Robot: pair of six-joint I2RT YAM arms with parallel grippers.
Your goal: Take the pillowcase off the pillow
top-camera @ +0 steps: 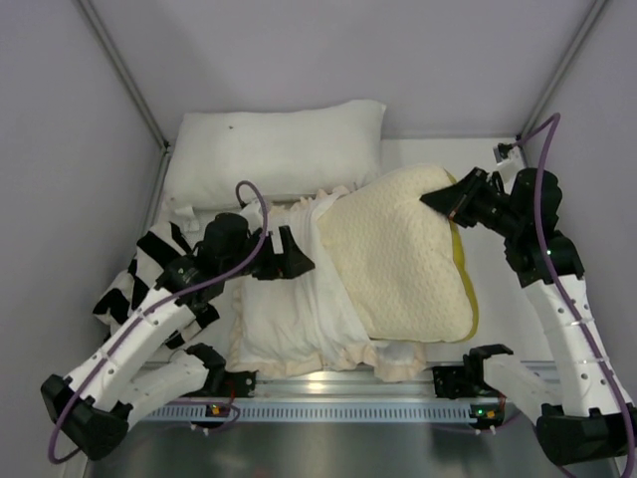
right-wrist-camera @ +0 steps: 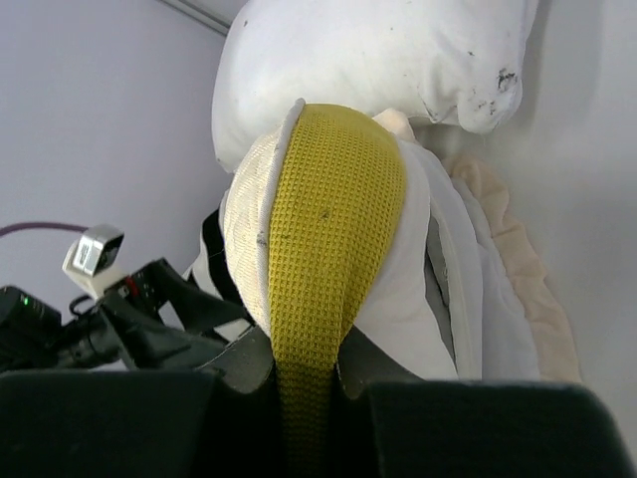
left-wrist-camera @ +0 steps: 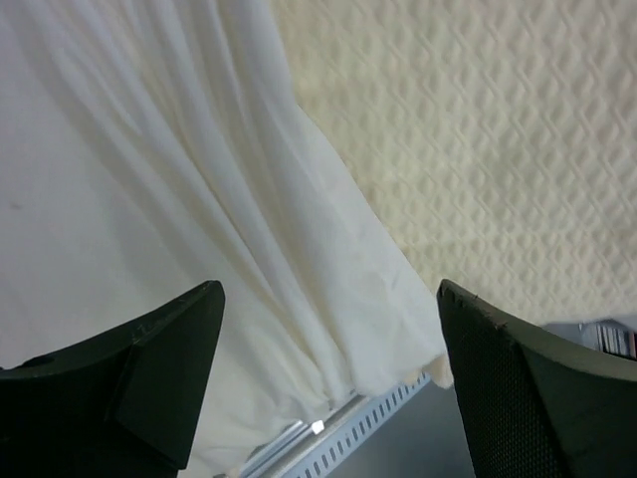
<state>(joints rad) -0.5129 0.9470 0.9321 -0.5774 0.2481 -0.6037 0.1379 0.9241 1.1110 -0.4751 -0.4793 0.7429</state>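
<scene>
Pillowcase (top-camera: 284, 309) is bunched up white-side-out on the table (top-camera: 438, 151), wrapped round the left part of the pillow (top-camera: 398, 259), with its ruffled border along the near edge. Most of the quilted pillow pokes out to the right. Right tool (top-camera: 445, 204) is clamped on the pillow's yellow edge at the far right corner, holding that corner up. Left tool (left-wrist-camera: 328, 339) has its jaws spread wide just above the pillowcase folds, nothing between them. Plain white pillow (top-camera: 279, 144) sits behind, striped cloth (top-camera: 129, 279) off to the left.
</scene>
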